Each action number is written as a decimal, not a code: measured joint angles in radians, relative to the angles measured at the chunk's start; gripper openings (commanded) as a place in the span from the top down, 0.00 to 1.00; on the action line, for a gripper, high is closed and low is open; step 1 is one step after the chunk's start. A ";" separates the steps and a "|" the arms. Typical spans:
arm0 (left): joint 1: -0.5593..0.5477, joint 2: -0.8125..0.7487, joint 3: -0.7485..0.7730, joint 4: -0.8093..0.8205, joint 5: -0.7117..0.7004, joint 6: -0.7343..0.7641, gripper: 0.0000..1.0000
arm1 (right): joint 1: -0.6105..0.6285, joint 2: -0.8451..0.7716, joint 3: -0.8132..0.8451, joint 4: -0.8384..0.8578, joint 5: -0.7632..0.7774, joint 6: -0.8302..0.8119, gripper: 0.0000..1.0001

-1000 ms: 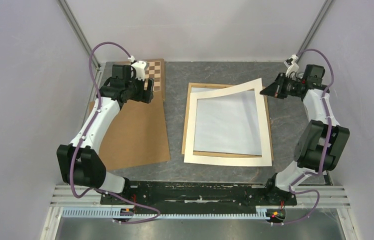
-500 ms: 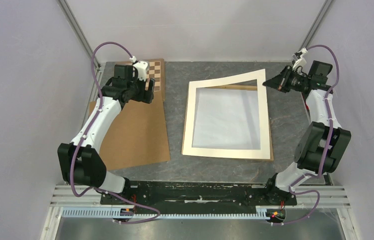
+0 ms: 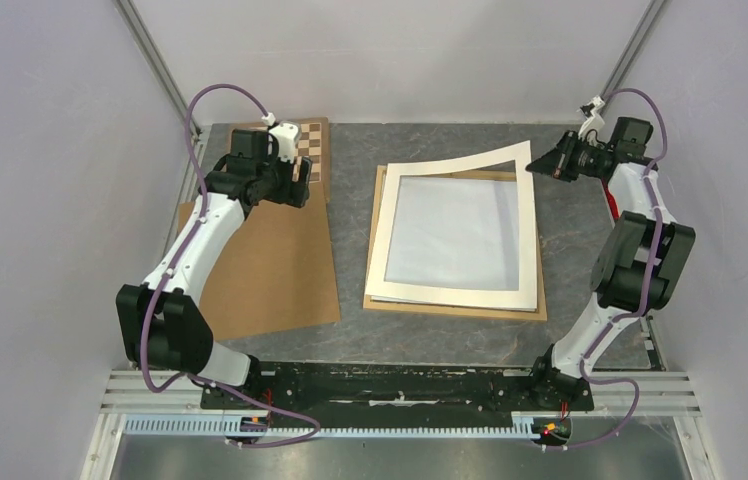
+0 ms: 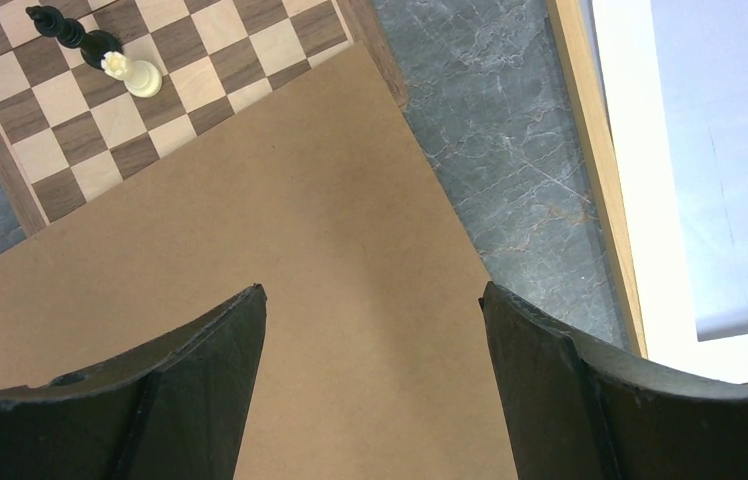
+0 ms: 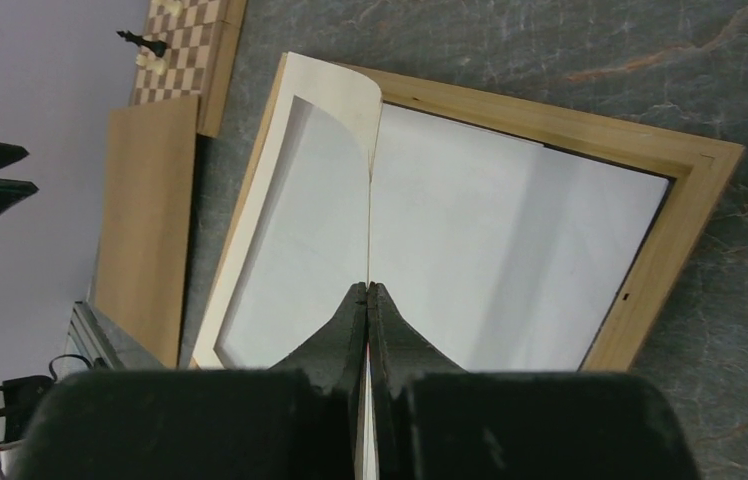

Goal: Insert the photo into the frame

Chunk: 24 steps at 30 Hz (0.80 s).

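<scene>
While right claw (image 5: 367, 290) pinches the mat (image 5: 335, 92), left claw (image 4: 372, 292) gapes.

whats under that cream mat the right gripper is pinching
Under the mat lies the light wooden frame, with a pale blank sheet filling its opening. The right gripper holds the mat's far corner raised. No photo shows; anything beneath that sheet is covered.
</scene>
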 measured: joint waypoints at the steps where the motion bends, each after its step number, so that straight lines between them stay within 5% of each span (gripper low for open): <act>1: 0.000 0.000 0.000 0.000 0.000 0.000 0.14 | 0.000 0.015 0.013 -0.017 0.005 -0.022 1.00; 24: -0.018 0.032 0.000 0.000 -0.018 0.000 0.14 | 0.025 0.135 0.105 -0.169 0.071 -0.277 1.00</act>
